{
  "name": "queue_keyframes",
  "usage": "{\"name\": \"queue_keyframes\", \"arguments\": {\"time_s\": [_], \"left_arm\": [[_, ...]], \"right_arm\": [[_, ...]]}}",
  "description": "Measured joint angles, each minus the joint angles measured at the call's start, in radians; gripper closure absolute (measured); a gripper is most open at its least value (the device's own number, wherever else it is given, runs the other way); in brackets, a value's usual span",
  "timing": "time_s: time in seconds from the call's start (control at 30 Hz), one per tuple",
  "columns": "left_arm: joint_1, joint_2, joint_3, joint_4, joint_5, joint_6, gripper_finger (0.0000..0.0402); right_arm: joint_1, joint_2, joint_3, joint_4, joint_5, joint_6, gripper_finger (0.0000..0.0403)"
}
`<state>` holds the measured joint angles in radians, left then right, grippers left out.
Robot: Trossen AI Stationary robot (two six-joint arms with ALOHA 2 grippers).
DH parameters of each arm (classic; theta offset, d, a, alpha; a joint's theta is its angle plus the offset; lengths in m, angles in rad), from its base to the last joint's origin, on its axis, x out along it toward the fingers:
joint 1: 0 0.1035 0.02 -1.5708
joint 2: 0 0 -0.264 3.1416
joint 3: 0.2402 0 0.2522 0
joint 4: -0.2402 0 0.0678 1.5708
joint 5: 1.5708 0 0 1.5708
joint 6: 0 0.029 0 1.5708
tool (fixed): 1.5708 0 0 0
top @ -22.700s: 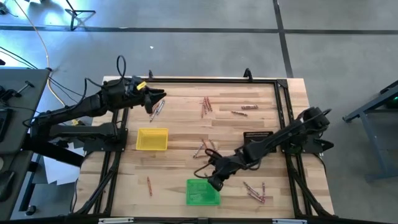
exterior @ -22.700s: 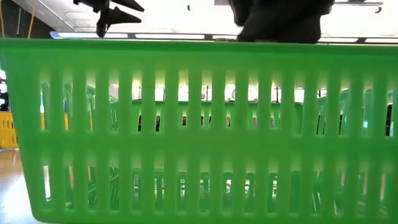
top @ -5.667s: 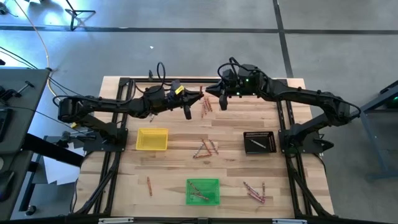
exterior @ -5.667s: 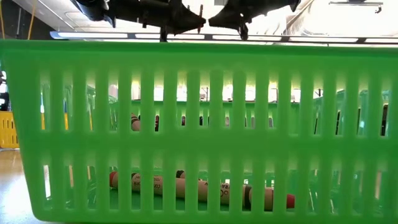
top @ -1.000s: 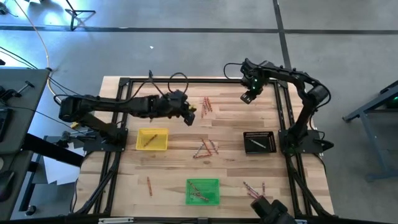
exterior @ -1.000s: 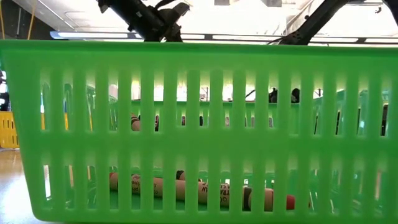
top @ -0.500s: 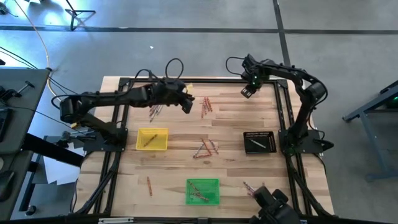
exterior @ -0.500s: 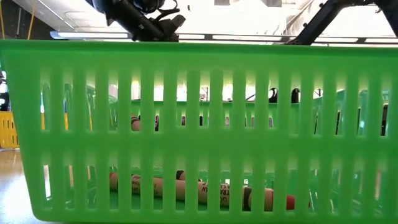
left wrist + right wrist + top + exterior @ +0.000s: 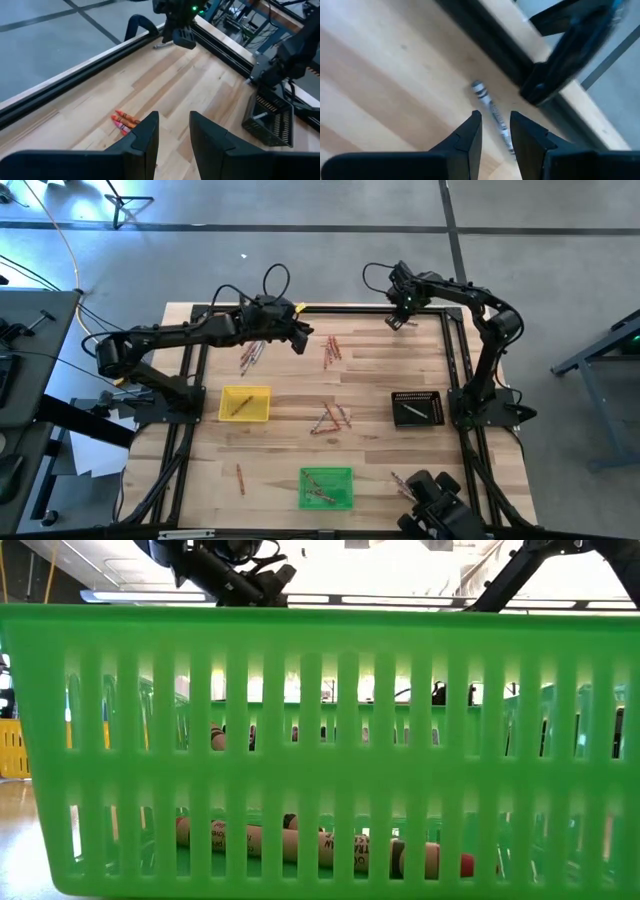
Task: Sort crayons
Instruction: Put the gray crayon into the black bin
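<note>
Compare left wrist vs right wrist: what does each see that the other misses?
Left wrist only: a cluster of reddish-orange crayons ahead of the open left hand, the black tray, and the right hand seen from outside, by the rail.
Right wrist only: the printed wrapper of the pale crayon, close ahead of the right hand's open fingers.
Both: the wooden table, its black edge rail, and probably that pale crayon.
</note>
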<state>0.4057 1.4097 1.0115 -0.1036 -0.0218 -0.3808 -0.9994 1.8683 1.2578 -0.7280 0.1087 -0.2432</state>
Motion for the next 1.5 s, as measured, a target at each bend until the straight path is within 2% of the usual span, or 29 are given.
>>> {"name": "queue_keyframes", "arguments": {"time_s": [0.37,0.9,1.17,1.3,1.43,1.5], "left_arm": [[0.042,0.0,0.0,0.0,0.09,0.027,0.0307],[0.047,0.0,0.0,-0.002,0.091,0.026,0.0307],[0.046,0.0,0.0,-0.003,0.107,0.026,0.0307],[0.045,0.0,0.0,-0.005,0.107,0.026,0.0307],[0.045,0.0,0.0,-0.005,0.108,0.026,0.0307],[0.045,0.0,0.0,-0.005,0.109,0.026,0.0307]], "right_arm": [[-0.017,0.001,0.007,-0.046,-0.011,-0.001,0.0308],[-0.034,0.12,0.055,-0.019,-0.017,-0.001,0.0308],[-0.05,0.173,0.096,-0.08,-0.087,0.01,0.0309],[-0.048,0.172,0.096,-0.109,-0.098,0.033,0.0329],[-0.049,0.163,0.096,-0.148,-0.133,0.102,0.0381],[-0.05,0.149,0.09,-0.184,-0.171,0.137,0.0394]]}}
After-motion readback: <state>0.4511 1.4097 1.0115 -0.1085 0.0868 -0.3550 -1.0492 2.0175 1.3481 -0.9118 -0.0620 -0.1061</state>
